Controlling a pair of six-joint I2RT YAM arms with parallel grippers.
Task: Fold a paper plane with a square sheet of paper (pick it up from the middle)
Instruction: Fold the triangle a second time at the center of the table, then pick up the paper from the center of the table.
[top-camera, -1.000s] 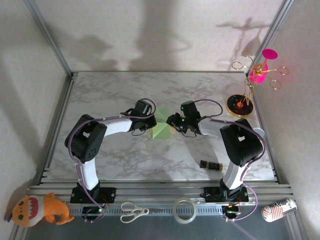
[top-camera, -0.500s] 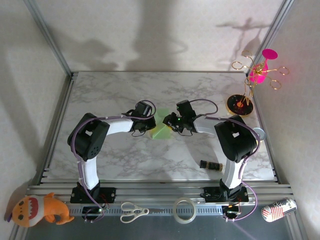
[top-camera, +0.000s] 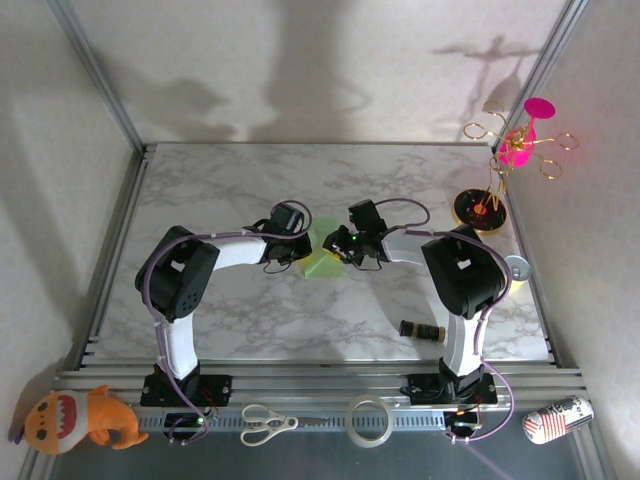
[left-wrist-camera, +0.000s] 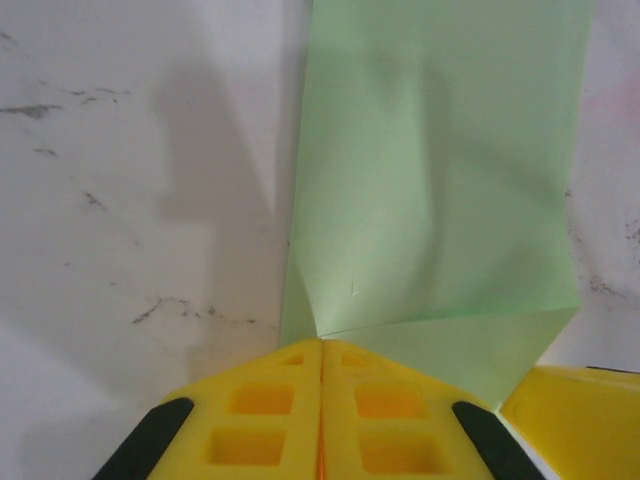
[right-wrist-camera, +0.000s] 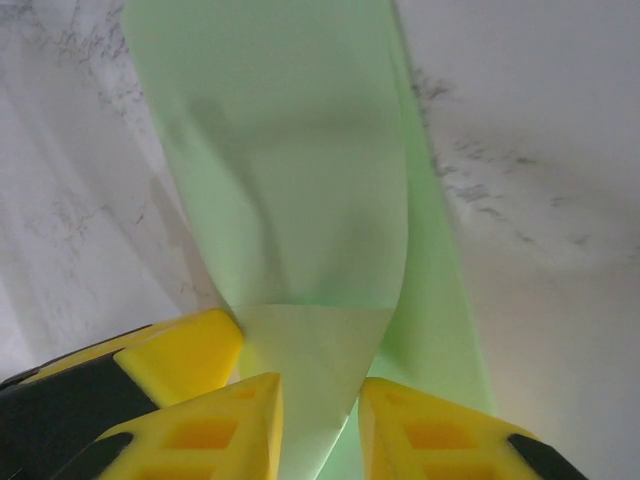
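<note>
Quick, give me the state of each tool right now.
Left tool: closed, pinching the edge of the green paper.
Right tool: slightly open, a fold of the paper between its fingers, not clamped.

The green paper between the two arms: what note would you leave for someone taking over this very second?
Left gripper: shut, pinching one edge of the sheet of paper.
Right gripper: jaws apart, with a folded flap of the sheet running between them, not clamped.
Paper: over the middle of the table, bowed between both grippers, with creases showing.
Done: the sheet looks lifted and the first folds are started.
Left: probably close the right gripper on the flap and finish the folds; there is no dart shape yet.
</note>
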